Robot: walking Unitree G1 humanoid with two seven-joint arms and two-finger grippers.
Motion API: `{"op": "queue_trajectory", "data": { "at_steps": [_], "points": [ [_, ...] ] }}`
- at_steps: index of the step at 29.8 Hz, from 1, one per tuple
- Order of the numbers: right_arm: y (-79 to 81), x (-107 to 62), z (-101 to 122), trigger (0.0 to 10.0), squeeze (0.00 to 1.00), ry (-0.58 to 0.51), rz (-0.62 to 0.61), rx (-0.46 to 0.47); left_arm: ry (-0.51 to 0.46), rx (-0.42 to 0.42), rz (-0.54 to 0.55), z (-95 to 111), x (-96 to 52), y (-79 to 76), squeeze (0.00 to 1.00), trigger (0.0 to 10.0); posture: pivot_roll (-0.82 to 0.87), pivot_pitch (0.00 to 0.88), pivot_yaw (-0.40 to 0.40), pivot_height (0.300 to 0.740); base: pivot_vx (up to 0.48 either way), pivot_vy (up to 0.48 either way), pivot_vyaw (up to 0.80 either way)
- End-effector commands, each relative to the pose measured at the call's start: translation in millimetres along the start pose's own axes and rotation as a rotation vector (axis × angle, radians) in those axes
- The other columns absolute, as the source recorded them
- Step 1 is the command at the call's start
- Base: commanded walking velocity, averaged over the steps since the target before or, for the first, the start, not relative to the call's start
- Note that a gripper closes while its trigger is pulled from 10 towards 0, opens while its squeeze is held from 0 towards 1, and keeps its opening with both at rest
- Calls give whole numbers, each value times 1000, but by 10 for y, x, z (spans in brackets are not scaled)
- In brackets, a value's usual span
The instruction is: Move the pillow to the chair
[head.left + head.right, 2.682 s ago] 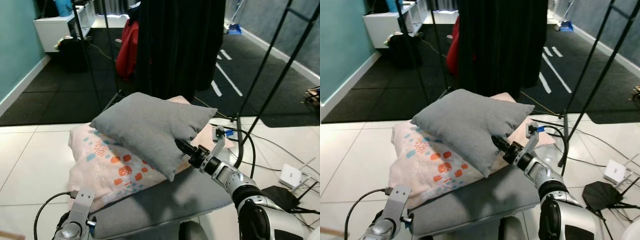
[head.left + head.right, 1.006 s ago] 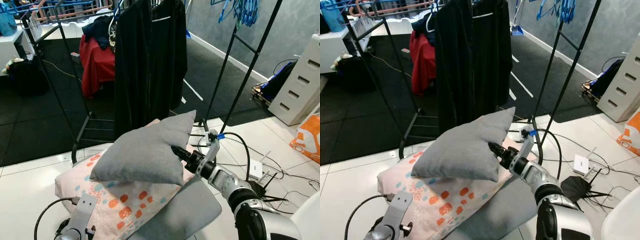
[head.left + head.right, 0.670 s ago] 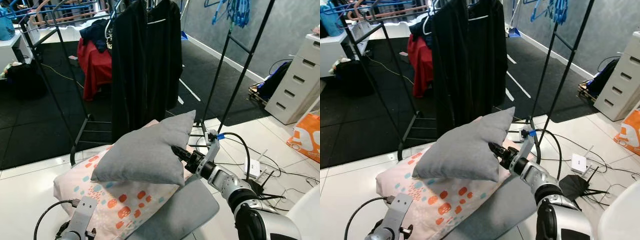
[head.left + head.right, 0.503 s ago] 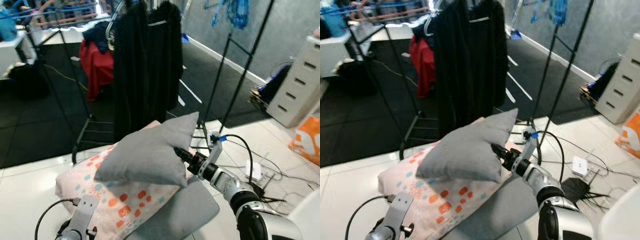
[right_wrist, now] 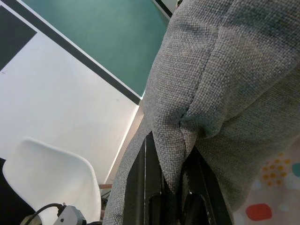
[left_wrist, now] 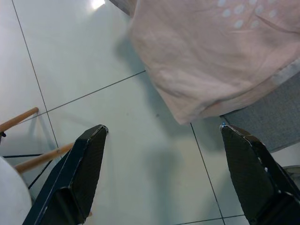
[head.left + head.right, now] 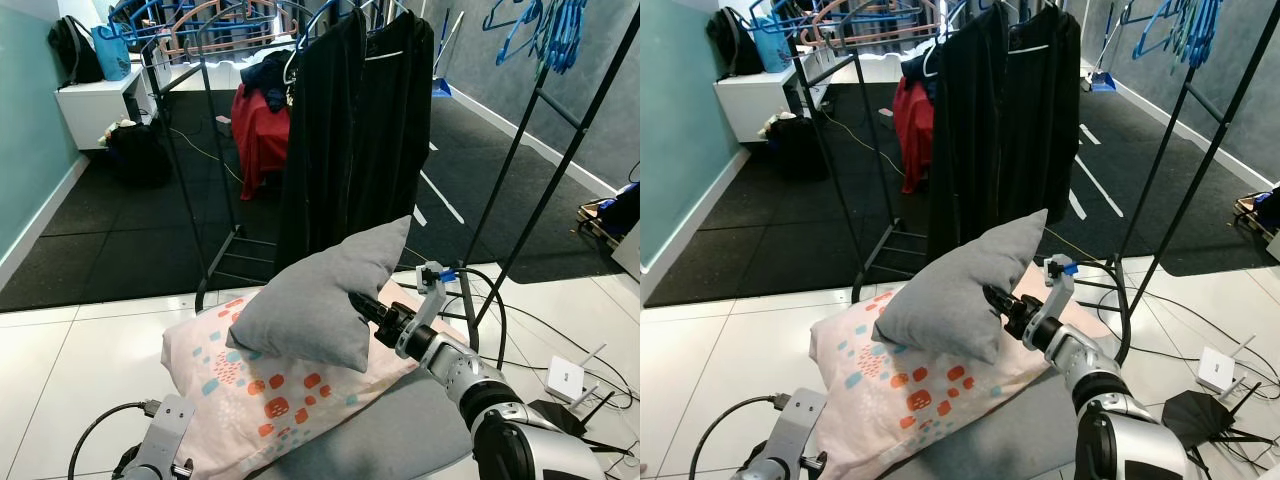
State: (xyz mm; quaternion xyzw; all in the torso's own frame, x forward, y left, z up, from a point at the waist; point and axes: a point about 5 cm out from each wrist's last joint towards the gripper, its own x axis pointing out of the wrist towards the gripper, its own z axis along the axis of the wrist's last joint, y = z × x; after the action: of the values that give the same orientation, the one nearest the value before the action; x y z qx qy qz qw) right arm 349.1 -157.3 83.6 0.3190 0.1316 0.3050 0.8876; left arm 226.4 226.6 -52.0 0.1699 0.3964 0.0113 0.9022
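Pillow [image 7: 322, 292], grey and plump, is lifted off the pink patterned pillow [image 7: 262, 383] beneath it, one corner pointing up toward the black clothes [image 7: 355, 130] hanging on the rack [image 7: 200, 150]. The right claw [image 7: 363, 306] is clamped on its lower right edge, a fold of grey fabric pinched between the two black fingers [image 5: 146, 187] in the right wrist view. A white chair [image 5: 51, 180] shows past the pillow in that view. The pink pillow lies on a grey cushion [image 7: 400, 420] on the white tiled floor [image 7: 70, 350]. The left claw [image 6: 159, 180] hangs low over the tiles with its fingers spread wide apart, near the pink pillow's edge; beside it are what seem to be wooden chair legs [image 6: 28, 140]
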Motion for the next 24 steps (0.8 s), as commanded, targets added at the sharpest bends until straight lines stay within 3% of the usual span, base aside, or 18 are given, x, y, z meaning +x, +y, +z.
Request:
{"op": "queue_trajectory", "data": {
  "at_steps": [1, 8, 12, 24],
  "points": [
    [63, 43, 108, 10000, 0, -56, 56, -16, 9, 4, -13, -25, -4, -35, 0, 10000, -115, 49, -50, 714, 0, 0, 800],
    [118, 86, 176, 10000, 0, -75, 95, -22, 8, 2, -19, 4, 3, -61, 0, 10000, -115, 47, -50, 714, 0, 0, 800],
    [131, 98, 195, 10000, 0, -80, 101, -24, 18, -20, -17, 3, 5, -69, 0, 10000, -115, 47, -50, 714, -80, -415, 800],
    [114, 82, 178, 10000, 0, -76, 94, -21, 6, -18, -26, -3, 1, -63, 0, 10000, -115, 47, -51, 714, 0, 0, 800]
  ]
}}
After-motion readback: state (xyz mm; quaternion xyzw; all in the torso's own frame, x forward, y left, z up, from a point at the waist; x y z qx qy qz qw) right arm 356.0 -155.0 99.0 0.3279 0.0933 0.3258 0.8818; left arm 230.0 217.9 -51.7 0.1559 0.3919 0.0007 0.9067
